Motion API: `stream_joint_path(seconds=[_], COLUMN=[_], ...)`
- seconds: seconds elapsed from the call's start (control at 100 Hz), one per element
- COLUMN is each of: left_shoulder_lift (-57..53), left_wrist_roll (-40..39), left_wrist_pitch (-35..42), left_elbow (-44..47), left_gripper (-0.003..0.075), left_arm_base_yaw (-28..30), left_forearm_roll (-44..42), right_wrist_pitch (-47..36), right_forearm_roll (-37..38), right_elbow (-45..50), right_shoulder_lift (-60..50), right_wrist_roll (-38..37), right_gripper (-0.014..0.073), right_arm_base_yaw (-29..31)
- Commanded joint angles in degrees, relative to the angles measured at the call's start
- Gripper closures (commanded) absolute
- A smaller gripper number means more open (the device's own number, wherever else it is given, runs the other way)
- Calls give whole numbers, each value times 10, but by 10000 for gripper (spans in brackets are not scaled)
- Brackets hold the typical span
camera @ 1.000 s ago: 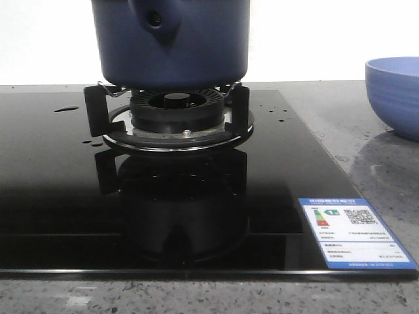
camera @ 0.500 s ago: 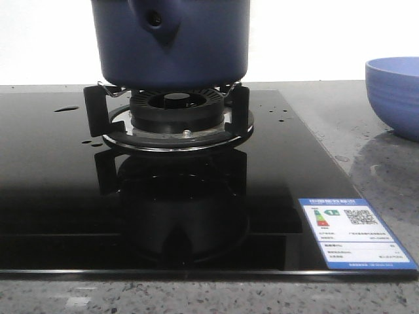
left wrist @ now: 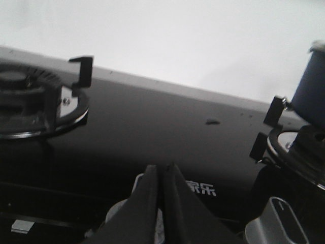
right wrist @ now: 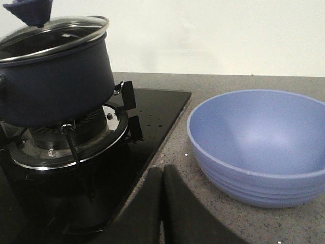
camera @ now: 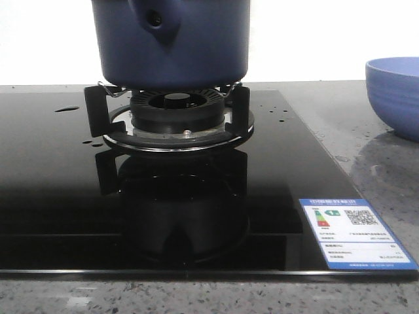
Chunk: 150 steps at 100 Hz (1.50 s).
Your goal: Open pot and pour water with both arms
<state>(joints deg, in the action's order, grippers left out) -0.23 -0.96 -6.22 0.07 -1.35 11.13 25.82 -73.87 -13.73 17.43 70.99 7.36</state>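
The dark navy pot (camera: pixel 171 40) stands on the burner grate (camera: pixel 169 114) of the black glass hob, its side stub with the round hole (camera: pixel 156 19) facing the camera. In the right wrist view the pot (right wrist: pixel 53 76) carries a glass lid (right wrist: pixel 56 31) with a blue knob (right wrist: pixel 31 10). Small water drops (camera: pixel 67 108) lie on the hob. My left gripper (left wrist: pixel 161 168) is shut and empty above the hob, left of the pot (left wrist: pixel 311 91). My right gripper (right wrist: pixel 163 170) is shut and empty over the hob's edge, between the pot and the bowl.
A lighter blue bowl (camera: pixel 395 95) stands on the grey speckled counter to the right of the hob; it is also in the right wrist view (right wrist: pixel 259 145). A second burner (left wrist: pixel 35 99) lies to the left. A blue-and-white energy label (camera: pixel 353 233) sticks to the hob's front right corner.
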Motion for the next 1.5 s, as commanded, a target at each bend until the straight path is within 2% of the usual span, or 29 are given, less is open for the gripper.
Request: stream_joint_path(seconds=[0.0, 0.18, 1.13, 1.26, 1.3, 1.35, 1.4, 1.41, 1.42, 1.44, 1.46, 1.47, 1.49], left_shoulder_lift=[-16, -16, -15, -15, -15, -15, -15, -15, -15, -15, -15, -15, -15], left_wrist_roll=[-5, -5, -7, -7, -7, -7, -7, -7, -7, -7, -7, -7, -7], left_wrist_pitch=[55, 44, 34, 34, 34, 34, 34, 34, 34, 34, 34, 34, 34], left_elbow=[20, 20, 19, 19, 19, 19, 19, 19, 19, 19, 19, 19, 19], left_gripper=[739, 739, 739, 739, 739, 739, 739, 739, 739, 739, 739, 739, 739], left_arm_base_yaw=[9, 10, 8, 8, 8, 8, 8, 8, 8, 8, 8, 8, 8], left_forearm_roll=[-1, -22, -21, -21, -21, -21, -21, -21, -21, -21, -21, -21, -21], right_wrist_pitch=[-13, -15, -15, -56, -63, -75, -94, -100, -103, -112, -123, -126, -135], right_forearm_roll=[-21, -21, -21, -17, 10, 84, 216, 253, 272, 310, 386, 386, 458], right_elbow=[-14, -14, -14, -16, -21, -30, -39, -40, -42, -42, -42, -42, -42], right_shoulder_lift=[4, 5, 5, 5, 5, 5, 5, 5, 5, 5, 5, 5, 5], right_wrist_roll=[6, 6, 6, 5, -9, -78, -192, -250, -250, -310, -370, -389, -447], right_gripper=[645, 645, 645, 645, 645, 645, 645, 645, 645, 645, 645, 645, 645], right_arm_base_yaw=[-1, -1, -1, -1, -1, -1, -1, -1, -1, -1, -1, -1, -1])
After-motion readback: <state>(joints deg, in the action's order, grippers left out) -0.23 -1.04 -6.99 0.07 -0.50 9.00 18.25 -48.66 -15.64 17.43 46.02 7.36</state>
